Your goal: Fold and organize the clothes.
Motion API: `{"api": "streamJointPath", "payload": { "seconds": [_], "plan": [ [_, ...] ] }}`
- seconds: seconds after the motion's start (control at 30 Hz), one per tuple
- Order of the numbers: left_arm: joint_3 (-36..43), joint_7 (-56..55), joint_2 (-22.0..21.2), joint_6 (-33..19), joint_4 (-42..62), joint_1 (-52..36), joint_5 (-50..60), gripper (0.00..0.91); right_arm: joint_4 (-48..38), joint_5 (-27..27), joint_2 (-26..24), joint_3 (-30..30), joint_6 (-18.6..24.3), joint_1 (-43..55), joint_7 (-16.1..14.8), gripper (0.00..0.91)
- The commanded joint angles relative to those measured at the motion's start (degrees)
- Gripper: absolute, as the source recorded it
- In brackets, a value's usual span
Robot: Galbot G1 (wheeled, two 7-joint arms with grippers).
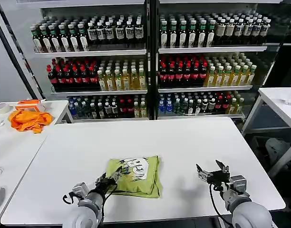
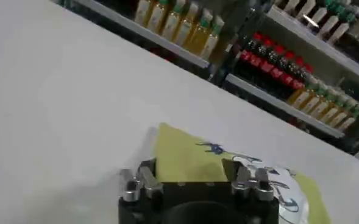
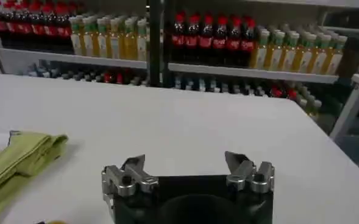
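Your left end effector (image 1: 109,179) rests low at the folded T-shirt (image 1: 136,175), fingers spread over its left edge. Your right end effector (image 1: 211,172) hovers open above bare tabletop (image 1: 183,142), well apart.

T-shirt (image 1: 134,175): folded, lying on the table (image 1: 183,147) near its front edge, left of centre.
Left gripper (image 1: 111,177): at the T-shirt's left edge.
Right gripper (image 1: 211,172): over bare table, well right of the T-shirt.
Shelves of bottles (image 1: 150,61): behind the table.
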Motion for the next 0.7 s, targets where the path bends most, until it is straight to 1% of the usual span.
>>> {"api": "streamJointPath", "payload": {
  "seconds": [0.03, 0.27, 0.57, 0.7],
  "plan": [
    [-1.72, 0.85, -0.46, -0.05, 2.04, -0.54, -14.89, 0.02, 0.12, -0.06, 0.21, 0.07, -0.05, -0.11, 0.05, 0.907],
    [-3.38, 1.29, -1.26, -0.35, 2.42, -0.51, -20.46, 0.02, 0.23, -0.08, 0.25, -0.01, -0.06, -0.12, 0.07, 0.907],
    [-4.72, 1.57, -3.7, -0.93, 2.14, 0.47, -26.49, 0.01, 0.7, -0.16, 0.26, 0.57, -0.08, -0.96, 0.06, 0.907],
    [-6.78, 1.27, -4.3, -1.2, 1.69, 0.8, -30.48, 0.02, 0.98, -0.16, 0.16, 0.83, -0.07, -1.23, 0.06, 0.907]
  ]
}}
